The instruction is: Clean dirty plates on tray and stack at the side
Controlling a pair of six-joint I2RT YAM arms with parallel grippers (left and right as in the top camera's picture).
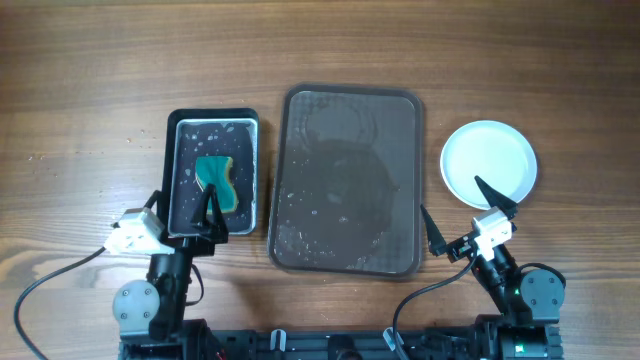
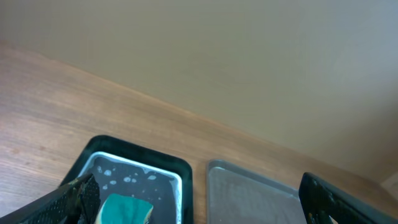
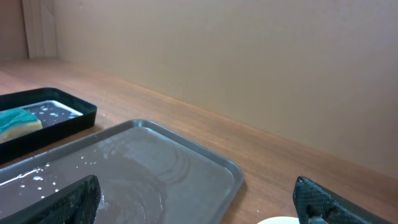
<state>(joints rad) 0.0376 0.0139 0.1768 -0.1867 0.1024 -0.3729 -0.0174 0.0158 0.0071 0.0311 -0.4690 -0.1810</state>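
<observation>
The dark brown tray (image 1: 350,180) lies mid-table, wet and bare of plates; it also shows in the right wrist view (image 3: 137,168) and the left wrist view (image 2: 249,193). A white plate stack (image 1: 489,163) sits on the table to its right; only its rim shows in the right wrist view (image 3: 277,220). My right gripper (image 1: 465,218) is open and empty, near the plates' front edge. My left gripper (image 1: 210,212) is open over the near end of the black tray (image 1: 213,120), with a teal sponge (image 1: 217,180) lying in the tray well below its fingers (image 2: 193,205), not gripped.
The smaller black tray holds a silvery wet basin with water drops (image 2: 124,180) and the sponge (image 2: 124,210). Both arm bases stand at the table's front edge. A beige wall runs along the table's far side.
</observation>
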